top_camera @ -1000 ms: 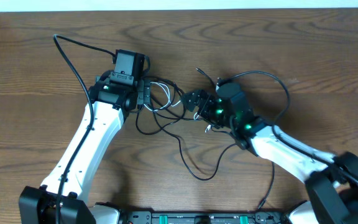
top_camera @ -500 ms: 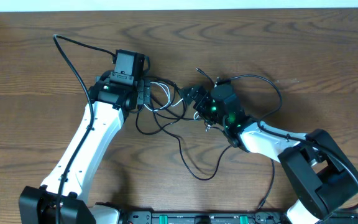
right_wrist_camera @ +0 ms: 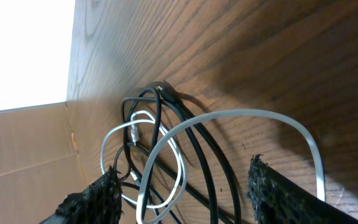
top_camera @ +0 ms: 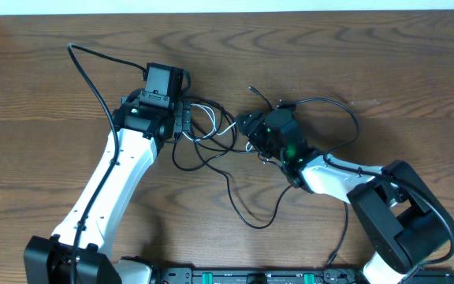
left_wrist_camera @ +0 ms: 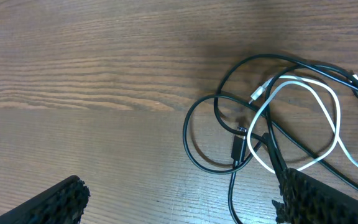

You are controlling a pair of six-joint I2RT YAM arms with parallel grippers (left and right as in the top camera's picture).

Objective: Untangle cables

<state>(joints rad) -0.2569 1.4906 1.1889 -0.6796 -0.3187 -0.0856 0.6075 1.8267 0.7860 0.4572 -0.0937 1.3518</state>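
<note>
The cables [left_wrist_camera: 258, 93], black and white, are seen knotted in one tangle on the table [top_camera: 369, 47]. The left gripper [left_wrist_camera: 179, 190] is held wide and empty just left of the tangle, probably ready to pin a strand. The right gripper [right_wrist_camera: 182, 180] is set over the tangle's right edge with its jaws apart. A white loop [right_wrist_camera: 247, 112] is straddled but not pinched, presumably for drawing it free.
</note>
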